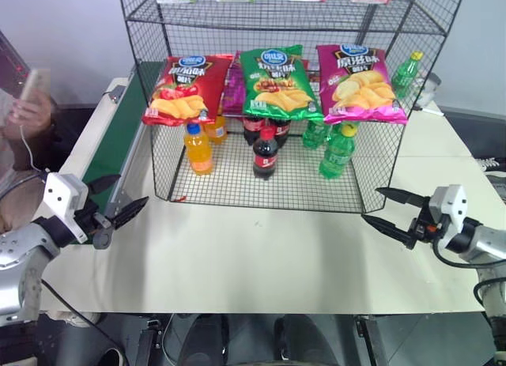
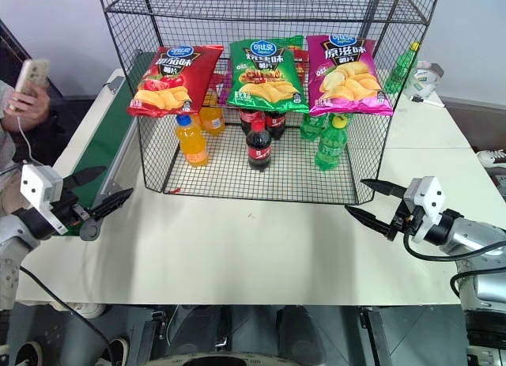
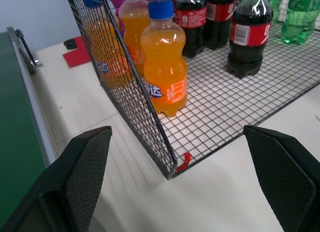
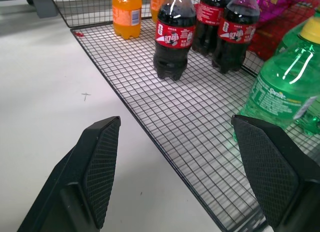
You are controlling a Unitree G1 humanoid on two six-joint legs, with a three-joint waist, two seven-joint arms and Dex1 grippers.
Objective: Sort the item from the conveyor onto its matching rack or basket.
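Now the green crisps bag (image 1: pixel 278 84) lies on the middle tier of the black wire rack (image 1: pixel 411 34), its lower edge hanging over the tier's front lip, between a red crisps bag (image 1: pixel 183 88) on its left and a pink crisps bag (image 1: pixel 360 83) on its right, the three nearly edge to edge. Below them, on the rack's bottom grid, stand orange soda bottles (image 1: pixel 198 148), cola bottles (image 1: pixel 266 152) and green soda bottles (image 1: pixel 338 151), set back from the front edge so that a strip of bare grid runs in front of them.

Both grippers hang over the pale table (image 1: pixel 261 263), well apart, with a wide bare stretch of tabletop between them in front of the rack. The left gripper (image 1: pixel 115 198) has its fingers spread wide with nothing between them, near the rack's front left corner and just beside the rail of the conveyor (image 1: pixel 118 145). The right gripper (image 1: pixel 389 209) also stands open and empty, near the rack's front right corner. At the left edge a person's hand (image 1: pixel 28 105) holds a phone (image 1: pixel 32 83).
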